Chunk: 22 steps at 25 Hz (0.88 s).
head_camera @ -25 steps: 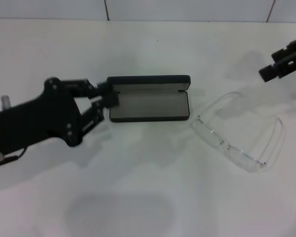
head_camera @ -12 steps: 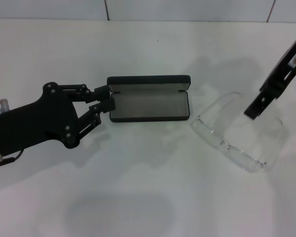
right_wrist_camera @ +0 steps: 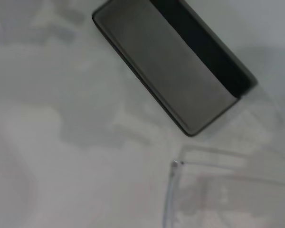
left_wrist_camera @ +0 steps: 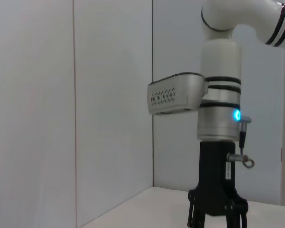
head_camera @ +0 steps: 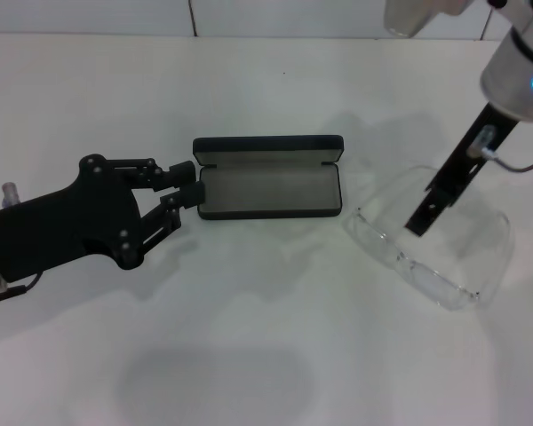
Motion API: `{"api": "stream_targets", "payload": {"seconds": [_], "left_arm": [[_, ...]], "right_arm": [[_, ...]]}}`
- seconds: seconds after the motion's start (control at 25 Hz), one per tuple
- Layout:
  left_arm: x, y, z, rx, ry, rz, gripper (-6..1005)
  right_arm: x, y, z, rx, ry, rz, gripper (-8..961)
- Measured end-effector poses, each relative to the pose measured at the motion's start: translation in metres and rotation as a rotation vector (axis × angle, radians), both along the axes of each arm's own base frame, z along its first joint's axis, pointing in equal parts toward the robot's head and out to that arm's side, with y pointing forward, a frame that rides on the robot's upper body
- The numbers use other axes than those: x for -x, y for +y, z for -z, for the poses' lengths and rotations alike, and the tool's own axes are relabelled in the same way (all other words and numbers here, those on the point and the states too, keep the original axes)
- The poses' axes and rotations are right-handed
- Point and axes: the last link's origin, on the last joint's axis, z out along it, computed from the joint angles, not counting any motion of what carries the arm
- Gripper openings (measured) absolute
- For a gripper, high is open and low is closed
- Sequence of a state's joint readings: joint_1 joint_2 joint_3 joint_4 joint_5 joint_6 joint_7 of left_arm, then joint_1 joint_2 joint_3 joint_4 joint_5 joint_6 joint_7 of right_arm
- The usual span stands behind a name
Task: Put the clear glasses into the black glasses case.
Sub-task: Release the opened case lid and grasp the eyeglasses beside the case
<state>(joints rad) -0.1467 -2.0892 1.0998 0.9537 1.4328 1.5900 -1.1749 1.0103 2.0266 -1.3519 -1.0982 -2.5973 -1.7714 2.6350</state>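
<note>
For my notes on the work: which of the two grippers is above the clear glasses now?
The right gripper, hanging over the clear glasses. The left gripper is at the end of the open black glasses case.

Right hand lower, over clear glasses

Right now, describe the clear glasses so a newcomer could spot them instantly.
Start at the open black glasses case in the middle of the white table. Look to the robot's right of it: the clear glasses lie there under the right end effector. They are fully transparent, only faint outlines against the table, unlike the dark case.
</note>
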Motion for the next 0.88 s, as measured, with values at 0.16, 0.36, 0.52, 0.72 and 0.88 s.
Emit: {"api": "stream_targets", "payload": {"seconds": [0.16,0.36,0.52,0.72,0.88], "left_arm": [[0.0,0.002,0.003,0.011,-0.008,-0.004,191],[-0.001,0.003,0.003,0.012,-0.008,-0.002,191],[-0.001,0.004,0.005,0.017,-0.012,-0.003,190],[-0.001,0.004,0.005,0.018,-0.013,-0.002,191],[-0.001,0.004,0.005,0.017,-0.013,-0.001,191]], "right_arm": [[-0.003,-0.002,0.011,0.011,0.055,0.055,750],[-0.009,-0.004,0.027,0.013,0.02,0.058,740],[-0.014,-0.004,0.034,0.003,0.009,0.065,737],[-0.021,-0.003,0.038,-0.01,0.025,0.082,737],[-0.025,-0.004,0.043,-0.003,0.032,0.09,738]]}}
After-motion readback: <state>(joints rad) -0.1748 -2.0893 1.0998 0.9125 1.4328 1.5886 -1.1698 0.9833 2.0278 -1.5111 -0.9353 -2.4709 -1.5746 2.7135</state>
